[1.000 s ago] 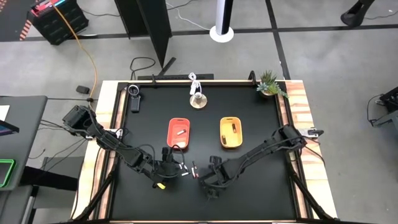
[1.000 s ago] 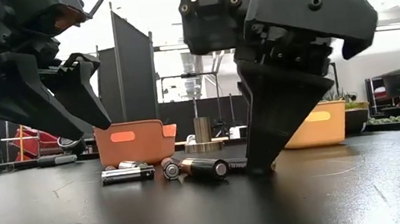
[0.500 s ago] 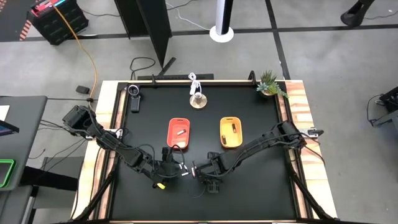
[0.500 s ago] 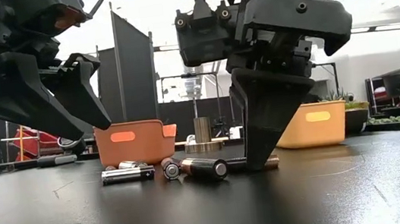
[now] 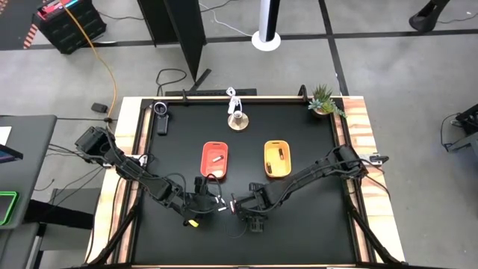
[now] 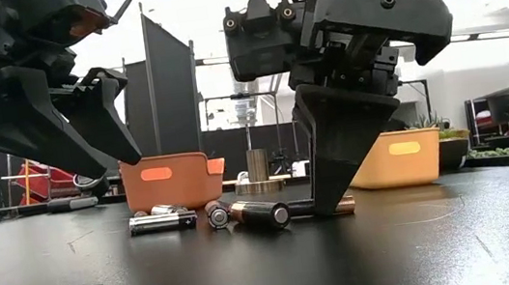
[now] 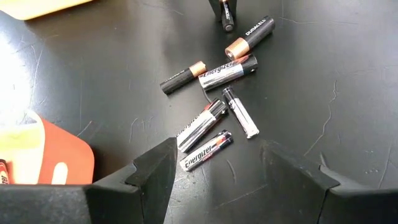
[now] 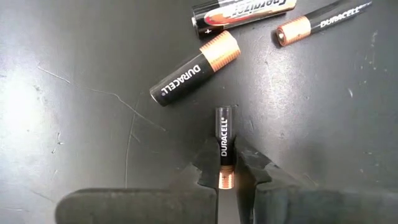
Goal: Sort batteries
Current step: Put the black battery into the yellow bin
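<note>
Several small batteries (image 7: 214,106) lie loose in a cluster on the black table, some silvery, some black with coppery ends. My left gripper (image 7: 214,171) hovers open at the cluster's left side. My right gripper (image 8: 226,173) stands at the cluster's right side (image 5: 239,206) and is shut on a thin black and copper battery (image 8: 224,140). A thicker black and copper battery (image 8: 194,68) lies just to its left. One battery lies in the orange tray (image 5: 215,160) and one in the yellow tray (image 5: 278,159). My right gripper pinches the thin black battery at its coppery end (image 8: 225,179) between its two fingers (image 8: 208,168), one on each long side. The fingers come from above, pointing down. The battery lies flat on the table (image 6: 342,206), its black end pointing away from the gripper.
Both trays sit side by side beyond the cluster, toward the table's far edge. A small cylindrical stand (image 5: 237,119), a dark device (image 5: 161,117) and a potted plant (image 5: 324,100) stand along the far edge. The table's near part is bare black surface.
My right gripper has moved a little toward the table's left and far edge, closer to the battery cluster, then held still over the thin battery. The left arm and the other batteries have stayed where they were.
</note>
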Motion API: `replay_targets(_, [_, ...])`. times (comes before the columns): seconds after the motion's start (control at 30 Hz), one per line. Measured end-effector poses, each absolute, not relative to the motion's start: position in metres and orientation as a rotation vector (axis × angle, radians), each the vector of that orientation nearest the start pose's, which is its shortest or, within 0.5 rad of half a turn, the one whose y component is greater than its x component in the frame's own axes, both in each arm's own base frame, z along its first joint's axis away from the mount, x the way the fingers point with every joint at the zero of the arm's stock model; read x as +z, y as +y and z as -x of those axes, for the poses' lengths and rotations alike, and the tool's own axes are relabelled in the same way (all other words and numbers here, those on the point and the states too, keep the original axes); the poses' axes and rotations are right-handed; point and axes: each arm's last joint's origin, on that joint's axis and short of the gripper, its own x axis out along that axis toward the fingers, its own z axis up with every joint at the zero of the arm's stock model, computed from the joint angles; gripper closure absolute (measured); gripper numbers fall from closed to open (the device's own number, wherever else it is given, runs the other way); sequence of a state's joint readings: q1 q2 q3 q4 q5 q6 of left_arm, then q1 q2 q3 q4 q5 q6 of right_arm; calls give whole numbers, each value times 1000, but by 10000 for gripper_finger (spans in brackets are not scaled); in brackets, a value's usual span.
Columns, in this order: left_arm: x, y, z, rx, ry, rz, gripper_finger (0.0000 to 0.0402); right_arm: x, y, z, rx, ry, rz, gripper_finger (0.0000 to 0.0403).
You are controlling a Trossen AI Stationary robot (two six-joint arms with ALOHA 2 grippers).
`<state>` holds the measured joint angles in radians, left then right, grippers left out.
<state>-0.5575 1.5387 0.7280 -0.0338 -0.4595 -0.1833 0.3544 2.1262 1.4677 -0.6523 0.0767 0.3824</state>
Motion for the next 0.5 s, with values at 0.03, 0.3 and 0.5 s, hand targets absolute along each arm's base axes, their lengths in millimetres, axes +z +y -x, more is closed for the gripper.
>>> replay_targets(0.03, [161, -140, -250, -24, 739, -236, 178, 132, 143, -389, -10, 1299, -45, 368])
replay_targets(0.3, [161, -141, -249, -24, 739, -237, 178, 134, 144, -389, -11, 1288, -40, 368])
replay_targets(0.5, [161, -141, -250, -24, 739, -236, 178, 141, 143, -389, -21, 1259, -32, 368])
